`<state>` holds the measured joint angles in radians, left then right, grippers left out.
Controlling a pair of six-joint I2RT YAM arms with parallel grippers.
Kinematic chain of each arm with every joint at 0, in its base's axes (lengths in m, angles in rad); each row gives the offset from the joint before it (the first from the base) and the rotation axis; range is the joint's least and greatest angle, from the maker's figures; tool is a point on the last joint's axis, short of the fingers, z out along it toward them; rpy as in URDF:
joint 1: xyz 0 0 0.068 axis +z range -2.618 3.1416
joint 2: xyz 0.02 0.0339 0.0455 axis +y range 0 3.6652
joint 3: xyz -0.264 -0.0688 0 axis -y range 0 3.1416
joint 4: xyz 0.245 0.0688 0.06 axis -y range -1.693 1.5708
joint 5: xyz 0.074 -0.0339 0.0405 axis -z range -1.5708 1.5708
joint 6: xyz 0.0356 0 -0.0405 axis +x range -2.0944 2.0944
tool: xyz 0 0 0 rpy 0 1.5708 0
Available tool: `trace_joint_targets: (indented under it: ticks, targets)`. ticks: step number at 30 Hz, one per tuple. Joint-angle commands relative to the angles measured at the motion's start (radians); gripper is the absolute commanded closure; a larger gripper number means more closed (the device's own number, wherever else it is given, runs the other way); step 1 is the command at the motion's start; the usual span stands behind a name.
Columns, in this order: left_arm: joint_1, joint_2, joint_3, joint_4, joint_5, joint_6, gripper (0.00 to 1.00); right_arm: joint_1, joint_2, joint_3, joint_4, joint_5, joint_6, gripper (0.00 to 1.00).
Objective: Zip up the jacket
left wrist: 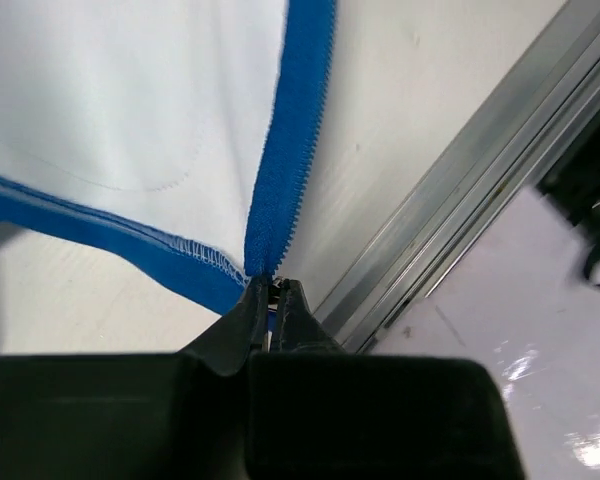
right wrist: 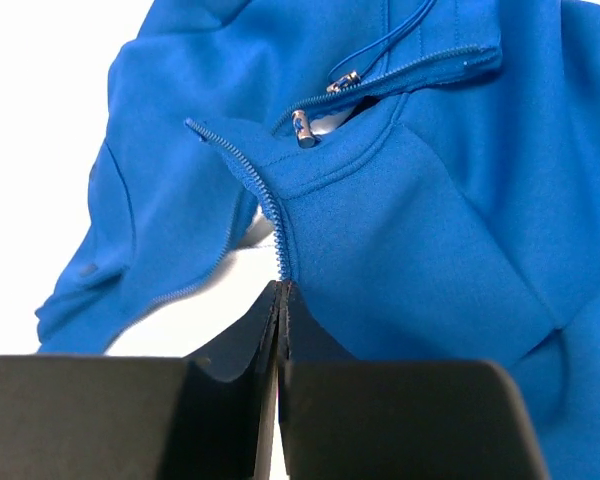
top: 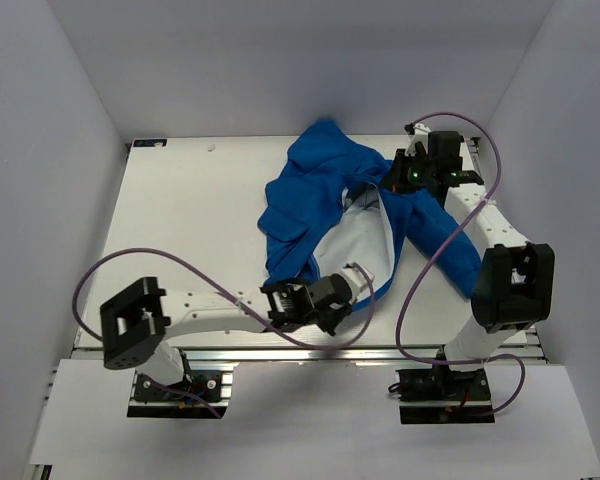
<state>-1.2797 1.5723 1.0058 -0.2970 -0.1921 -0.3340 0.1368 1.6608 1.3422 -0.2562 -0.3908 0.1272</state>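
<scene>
The blue jacket (top: 315, 195) lies open at the middle back of the table, its whitish lining (top: 355, 240) showing. My left gripper (top: 363, 283) is shut on the bottom end of one zipper edge (left wrist: 285, 170), near the table's front. The toothed blue tape runs straight into the closed jaws of my left gripper (left wrist: 273, 290). My right gripper (top: 388, 185) is at the jacket's far end. In the right wrist view my right gripper (right wrist: 281, 290) is shut on the zipper edge (right wrist: 248, 178) just below the collar. Two metal drawstring tips sit near the collar.
The table's front aluminium rail (left wrist: 460, 190) runs close beside the left gripper. White walls enclose the table (top: 190, 220) at the left, back and right. Purple cables (top: 435, 250) loop over both arms.
</scene>
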Motion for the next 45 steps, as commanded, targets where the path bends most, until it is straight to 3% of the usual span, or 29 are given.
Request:
trace_joint_targets:
  ticks: [1,4,9,14,19,23,28,29,30,33,36,40,45]
  targets:
    - [0.075,-0.099,-0.077,0.036,0.054,-0.089,1.00,0.000,-0.033,0.003,0.060,0.042,0.115,1.00]
    - [0.146,-0.187,-0.166,0.048,0.132,-0.141,1.00,-0.012,-0.035,0.029,0.065,0.179,0.221,1.00]
    - [0.226,-0.328,-0.294,0.050,0.177,-0.195,1.00,-0.017,-0.012,0.153,0.026,0.164,0.267,1.00]
    - [0.298,-0.382,-0.383,0.035,0.301,-0.232,1.00,0.014,0.048,0.261,-0.008,0.253,0.304,1.00]
    - [0.376,-0.371,-0.458,0.035,0.398,-0.277,1.00,0.133,0.246,0.509,-0.098,0.344,0.270,1.00]
    - [0.404,-0.368,-0.440,-0.022,0.340,-0.293,1.00,0.222,0.448,0.690,-0.167,0.434,0.290,1.00]
    - [0.427,-0.370,-0.383,-0.097,0.298,-0.315,1.00,0.244,0.507,0.747,-0.192,0.353,0.253,1.00]
    - [0.427,-0.373,-0.381,-0.094,0.301,-0.313,1.00,0.242,0.492,0.714,-0.187,0.346,0.235,0.96]
    - [0.428,-0.374,-0.381,-0.091,0.310,-0.313,1.00,0.244,0.473,0.687,-0.173,0.351,0.188,0.75]
    - [0.430,-0.379,-0.383,-0.070,0.336,-0.310,1.00,0.247,0.369,0.540,-0.134,0.383,0.080,0.49]
    - [0.430,-0.377,-0.380,-0.071,0.347,-0.306,1.00,0.248,0.289,0.440,-0.116,0.324,-0.122,0.44]
    - [0.431,-0.374,-0.378,-0.074,0.349,-0.298,1.00,0.270,0.284,0.430,-0.257,0.340,-0.299,0.41]
    - [0.434,-0.344,-0.348,-0.100,0.359,-0.283,1.00,0.291,0.356,0.430,-0.327,0.381,-0.318,0.44]
